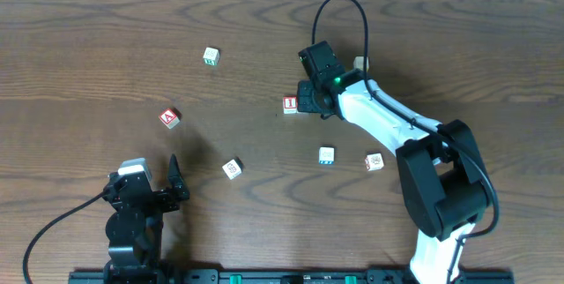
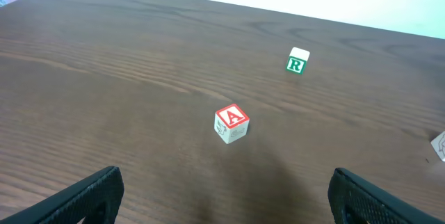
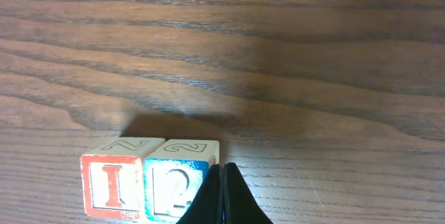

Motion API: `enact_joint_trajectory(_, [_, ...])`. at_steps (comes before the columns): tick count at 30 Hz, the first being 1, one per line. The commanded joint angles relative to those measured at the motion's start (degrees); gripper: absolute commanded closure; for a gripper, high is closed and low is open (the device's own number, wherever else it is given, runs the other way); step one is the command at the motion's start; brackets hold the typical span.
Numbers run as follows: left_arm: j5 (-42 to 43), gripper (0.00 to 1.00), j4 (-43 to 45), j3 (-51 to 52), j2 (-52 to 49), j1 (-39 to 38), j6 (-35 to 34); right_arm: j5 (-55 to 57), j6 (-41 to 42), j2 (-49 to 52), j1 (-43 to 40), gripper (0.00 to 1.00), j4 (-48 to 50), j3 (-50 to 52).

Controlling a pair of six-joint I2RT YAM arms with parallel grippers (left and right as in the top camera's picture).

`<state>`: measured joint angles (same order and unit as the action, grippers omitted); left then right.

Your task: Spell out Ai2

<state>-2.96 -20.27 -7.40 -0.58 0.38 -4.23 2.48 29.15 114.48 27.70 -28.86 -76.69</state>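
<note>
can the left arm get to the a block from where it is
Probably yes. The A block sits alone on the bare table, ahead of and below the open left gripper. The R block lies well beyond it, and nothing stands between.

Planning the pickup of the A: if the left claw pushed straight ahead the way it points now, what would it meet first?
Most likely nothing nearby; it would pass above the red A block, which lies almost centred ahead of the open left claw, though depth is hard to judge.
</note>
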Motion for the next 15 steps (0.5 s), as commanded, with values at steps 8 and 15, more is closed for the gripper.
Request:
enact_joint_trajectory(8, [0.0, 0.05, -0.4, 1.2, 0.3, 0.3, 0.2, 4.5, -0.1, 0.9, 0.3, 0.99, -0.3, -0.3])
enact_joint_trajectory(15, [0.0, 0.05, -0.4, 1.2, 0.3, 0.3, 0.2, 8.3, -2.3, -3.1, -3.8, 0.82, -0.8, -0.3])
